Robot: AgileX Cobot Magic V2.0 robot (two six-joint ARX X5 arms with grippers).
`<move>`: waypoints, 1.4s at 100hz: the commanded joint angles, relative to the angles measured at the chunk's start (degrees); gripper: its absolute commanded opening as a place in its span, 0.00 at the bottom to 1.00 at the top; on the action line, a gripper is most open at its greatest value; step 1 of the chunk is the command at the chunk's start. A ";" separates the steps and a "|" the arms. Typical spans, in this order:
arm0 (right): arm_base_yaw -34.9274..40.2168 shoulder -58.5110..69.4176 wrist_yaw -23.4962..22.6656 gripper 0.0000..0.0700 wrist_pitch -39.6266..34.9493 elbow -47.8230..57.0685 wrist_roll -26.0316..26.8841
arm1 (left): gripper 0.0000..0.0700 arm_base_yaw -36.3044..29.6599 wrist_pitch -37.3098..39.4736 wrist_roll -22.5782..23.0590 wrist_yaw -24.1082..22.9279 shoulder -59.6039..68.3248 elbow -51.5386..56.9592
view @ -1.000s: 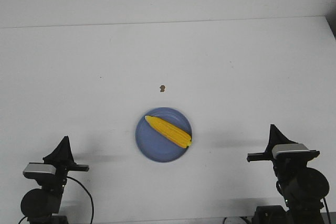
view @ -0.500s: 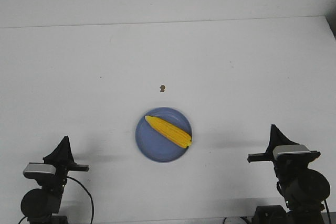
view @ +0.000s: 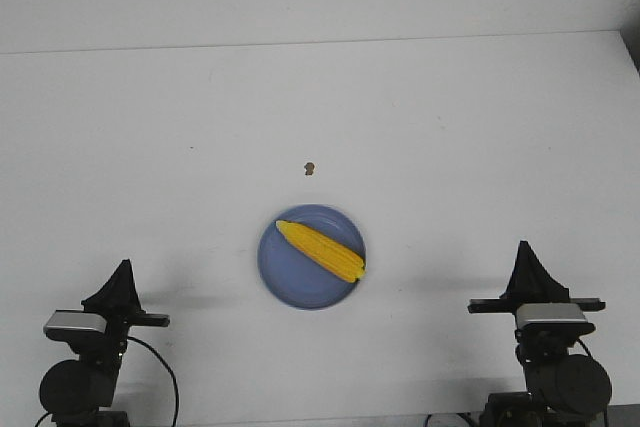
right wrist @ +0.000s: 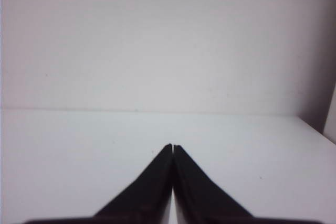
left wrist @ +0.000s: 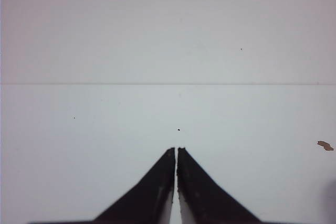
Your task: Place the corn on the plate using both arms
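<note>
The yellow corn (view: 321,250) lies diagonally on the blue-lavender plate (view: 285,272) near the table's front centre, its pointed end toward the far left. My left gripper (view: 123,267) is shut and empty at the front left, well apart from the plate. My right gripper (view: 523,247) is shut and empty at the front right, also apart from the plate. In the left wrist view the left gripper (left wrist: 176,149) has its fingers together over bare table. In the right wrist view the right gripper (right wrist: 172,146) is closed too. Neither wrist view shows the corn; the left one shows a blurred bit of the plate at its lower right edge.
A small brown speck (view: 310,168) lies on the white table beyond the plate; it also shows in the left wrist view (left wrist: 325,145). The table's far edge (view: 320,42) meets a white wall. A dark edge (view: 632,47) stands at the far right.
The right arm has shifted slightly and now points straight forward, its camera module sitting lower. The left arm, corn and plate have not moved.
</note>
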 commanded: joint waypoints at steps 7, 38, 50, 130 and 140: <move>0.11 0.11 -0.33 0.00 4.81 -5.20 3.08 | 0.02 0.09 0.63 -0.37 -0.13 -0.11 -1.16; 0.13 0.11 -0.24 0.00 13.14 -13.79 6.10 | 0.02 0.09 0.61 -0.37 -0.13 -0.11 -1.16; 0.13 0.11 -0.15 0.00 15.37 -14.67 5.51 | 0.02 0.11 0.61 -0.37 -0.13 -0.11 -1.16; 0.09 0.11 -0.17 0.00 17.68 -14.67 4.20 | 0.02 0.09 0.61 -0.37 -0.13 -0.11 -1.16; 0.09 0.11 -0.17 0.00 17.68 -14.67 4.20 | 0.02 0.11 0.61 -0.39 -0.13 -0.11 -1.16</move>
